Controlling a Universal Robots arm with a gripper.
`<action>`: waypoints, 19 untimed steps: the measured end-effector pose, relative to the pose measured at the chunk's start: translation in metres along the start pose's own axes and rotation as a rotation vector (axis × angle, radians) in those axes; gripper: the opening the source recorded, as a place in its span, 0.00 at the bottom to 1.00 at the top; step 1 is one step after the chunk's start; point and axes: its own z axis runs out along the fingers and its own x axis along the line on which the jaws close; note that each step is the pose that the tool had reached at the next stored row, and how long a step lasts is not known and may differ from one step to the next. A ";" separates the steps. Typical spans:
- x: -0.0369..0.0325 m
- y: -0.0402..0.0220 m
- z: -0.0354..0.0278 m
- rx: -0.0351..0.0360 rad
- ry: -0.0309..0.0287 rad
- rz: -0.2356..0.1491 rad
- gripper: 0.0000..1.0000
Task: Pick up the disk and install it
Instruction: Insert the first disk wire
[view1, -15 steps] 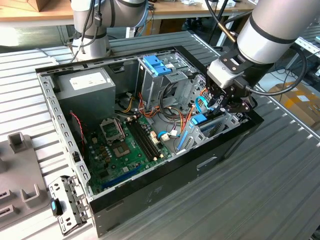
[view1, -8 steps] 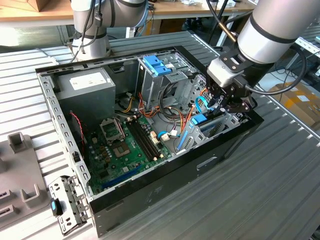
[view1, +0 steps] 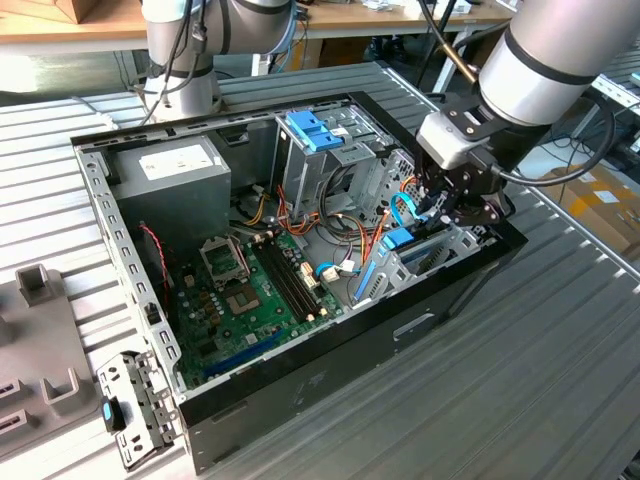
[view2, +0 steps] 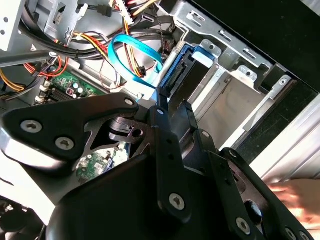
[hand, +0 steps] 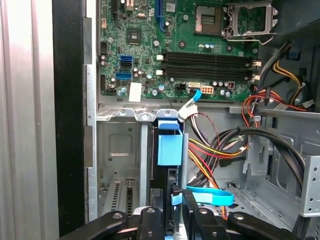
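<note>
The disk (hand: 168, 149) stands on edge in its light-blue carrier, partly down in a slot of the metal drive bay (hand: 117, 150) at the corner of the open computer case (view1: 330, 350). My gripper (hand: 172, 200) is right over it, its black fingers (hand: 154, 220) flanking the disk's dark end and shut on it. In the second wrist view the disk (view2: 192, 67) juts from between the fingertips of my gripper (view2: 174, 100) into the bay. In the exterior view my gripper (view1: 437, 212) hangs over the case's right end, with the disk's blue carrier (view1: 399, 238) just below it.
A light-blue data cable (view2: 131, 52) loops beside the bay among bundled wires (hand: 235, 145). The green motherboard (view1: 250, 290), grey power-supply box (view1: 175, 175) and darker-blue latch (view1: 312, 128) lie deeper in the case. A person's hand (view2: 295, 197) shows outside the case wall.
</note>
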 end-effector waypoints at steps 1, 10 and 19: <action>0.0001 -0.0013 0.0002 -0.0053 -0.0001 0.001 0.30; 0.0001 -0.0099 0.0009 -0.0542 -0.0003 0.008 0.30; -0.0197 -0.0102 0.0034 -0.0548 0.0273 0.006 0.30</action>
